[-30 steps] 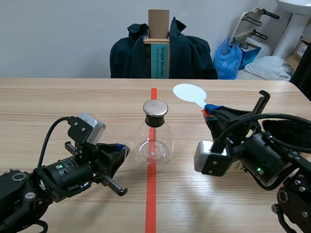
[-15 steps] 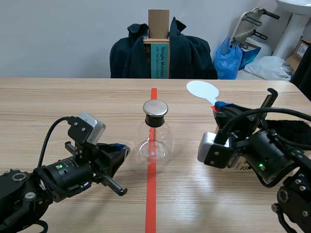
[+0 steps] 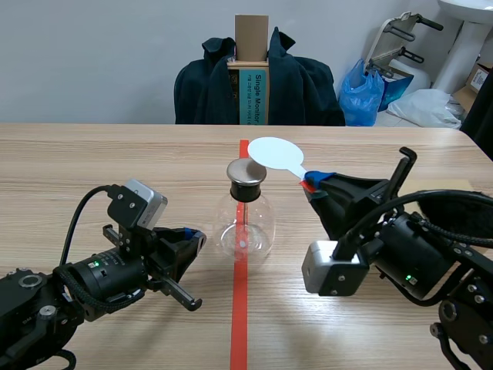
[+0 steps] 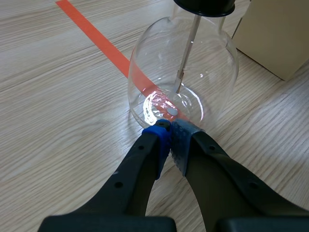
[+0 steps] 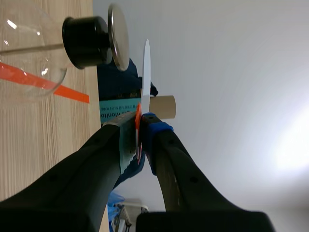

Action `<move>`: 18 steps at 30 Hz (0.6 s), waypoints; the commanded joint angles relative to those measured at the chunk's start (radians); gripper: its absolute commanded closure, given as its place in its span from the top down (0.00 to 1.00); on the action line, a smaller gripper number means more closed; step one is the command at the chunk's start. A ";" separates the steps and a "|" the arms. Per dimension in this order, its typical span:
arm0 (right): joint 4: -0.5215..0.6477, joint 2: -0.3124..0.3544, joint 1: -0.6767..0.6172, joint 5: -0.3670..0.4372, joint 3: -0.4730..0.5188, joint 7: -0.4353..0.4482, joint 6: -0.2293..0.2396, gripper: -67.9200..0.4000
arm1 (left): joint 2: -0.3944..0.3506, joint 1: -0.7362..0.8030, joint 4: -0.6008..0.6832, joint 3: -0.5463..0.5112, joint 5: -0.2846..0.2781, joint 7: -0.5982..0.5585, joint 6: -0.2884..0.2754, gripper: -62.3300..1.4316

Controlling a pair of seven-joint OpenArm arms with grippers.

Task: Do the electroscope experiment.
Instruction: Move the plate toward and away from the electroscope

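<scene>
Layout about the electroscope (image 3: 245,223), which stands mid-table (image 3: 115,154) on the tape line (image 3: 239,324). To its left, at its base: left gripper (image 4: 169,128), fingers together, tips just short of the glass. To its right: right gripper (image 3: 314,185), clamped on the paddle (image 3: 271,152), whose disc lies just over the electroscope's top plate (image 3: 246,172), narrowly apart. Behind it, beyond the table: chair (image 3: 258,85)

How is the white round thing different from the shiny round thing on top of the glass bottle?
The white disc is held in the air by the right tool; the metal disc sits on the black stopper of the glass flask. The white disc is matte and pale; the metal disc is grey and shiny. Both are round and flat.
</scene>
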 commanded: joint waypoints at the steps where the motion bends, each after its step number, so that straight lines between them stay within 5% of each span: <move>1: 0.015 0.006 0.023 0.008 0.006 0.015 -0.007 0.02 | 0.002 -0.001 0.017 -0.012 -0.008 -0.014 -0.006 0.06; 18: 0.015 0.006 0.024 0.004 0.006 0.123 -0.008 0.02 | 0.002 -0.001 0.017 -0.012 -0.008 -0.014 -0.006 0.06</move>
